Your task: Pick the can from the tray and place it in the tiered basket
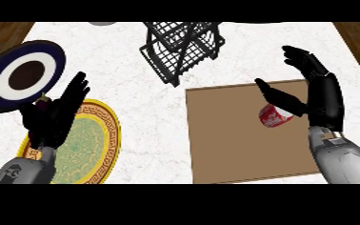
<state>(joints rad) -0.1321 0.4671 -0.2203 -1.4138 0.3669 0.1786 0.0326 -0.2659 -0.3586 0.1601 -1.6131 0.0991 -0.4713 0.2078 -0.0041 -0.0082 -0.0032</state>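
The counter [151, 138] is white stone with wood showing at the far corners. A flat brown tray [232, 148] lies on the right side of it. The red can [275, 116] stands upright on the tray, near the tray's far right part. The right hand [313, 83] is over that end of the tray with its fingers bent inward to the left. Its thumb [280, 97] sticks out just above the can, but the hand is not wrapped round the can (whether the thumb touches it cannot be told).

The black wire basket [181, 47] stands at the back of the counter, in the middle, well apart from the can.

On the left, a gold and green plate [95, 145] lies near the front. The left hand [55, 112] shows above this plate, open, with its fingers pointing up. A small purple thing [44, 100] peeks out just beside its fingers. Behind that sits a dark blue and white plate [28, 74] with a brown middle.
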